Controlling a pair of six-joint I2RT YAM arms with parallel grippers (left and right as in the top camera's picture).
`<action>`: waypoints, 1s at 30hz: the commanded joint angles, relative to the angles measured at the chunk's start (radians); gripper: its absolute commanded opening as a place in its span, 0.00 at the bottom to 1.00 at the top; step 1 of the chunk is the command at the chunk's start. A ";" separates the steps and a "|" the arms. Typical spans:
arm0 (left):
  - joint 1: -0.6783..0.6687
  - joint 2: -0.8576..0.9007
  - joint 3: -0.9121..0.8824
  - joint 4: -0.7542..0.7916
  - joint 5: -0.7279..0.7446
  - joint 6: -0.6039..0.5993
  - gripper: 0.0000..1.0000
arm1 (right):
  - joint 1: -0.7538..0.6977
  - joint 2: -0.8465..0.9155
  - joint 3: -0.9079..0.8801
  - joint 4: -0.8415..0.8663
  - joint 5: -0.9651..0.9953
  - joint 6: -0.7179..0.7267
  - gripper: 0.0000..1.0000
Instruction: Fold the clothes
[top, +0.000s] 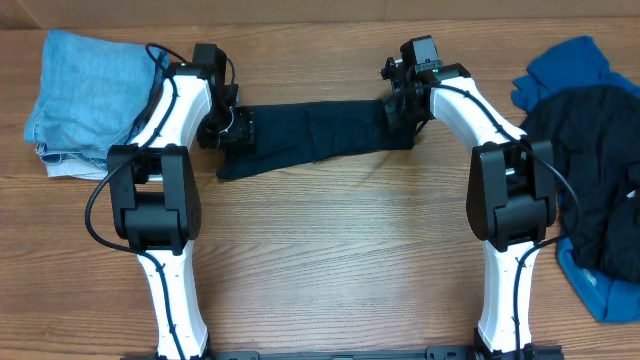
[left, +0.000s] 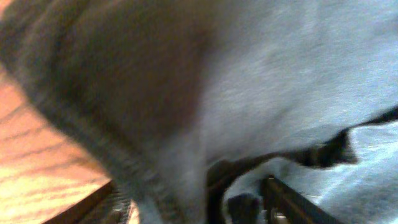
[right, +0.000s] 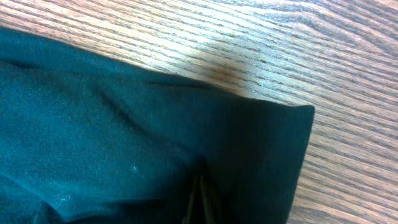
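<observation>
Where the right gripper (top: 396, 108) meets the three o'clock end of the dark navy shirt (top: 320, 135), a long band of limp fabric, its jaws are closed on the cloth. From its wrist the fabric draws into a pinched crease at six o'clock. A squared corner of the fold lies flat on the wood toward three o'clock.

At the shirt's nine o'clock end sits the left gripper (top: 228, 128), right down on the fabric. Its own camera is smothered by blurred cloth, with only its dark fingers (left: 287, 198) poking out at six o'clock. They are standing apart, not gripping.

Between the two grippers the shirt lies stretched from nine to three across the far middle of the brown wood-grain table (top: 340, 250). Its nine o'clock end sags a little toward the near edge.

Further out, at ten o'clock, a stack of pale light-blue folded garments (top: 85, 95) rests just beside the left arm. Over at three o'clock, well apart from the stretched shirt, a loose black shirt (top: 590, 170) lies heaped on a bright blue shirt (top: 565, 68). The blue one shows above and below it.
</observation>
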 joint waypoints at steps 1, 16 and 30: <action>-0.009 0.023 -0.036 0.019 0.082 0.043 0.49 | 0.009 0.019 -0.011 -0.008 -0.005 0.001 0.07; -0.002 0.023 0.082 -0.037 -0.163 0.080 0.04 | 0.095 0.018 0.002 0.005 -0.051 -0.002 0.07; -0.021 0.023 0.449 -0.222 -0.272 0.106 0.04 | 0.066 0.013 0.342 -0.260 -0.027 0.114 0.22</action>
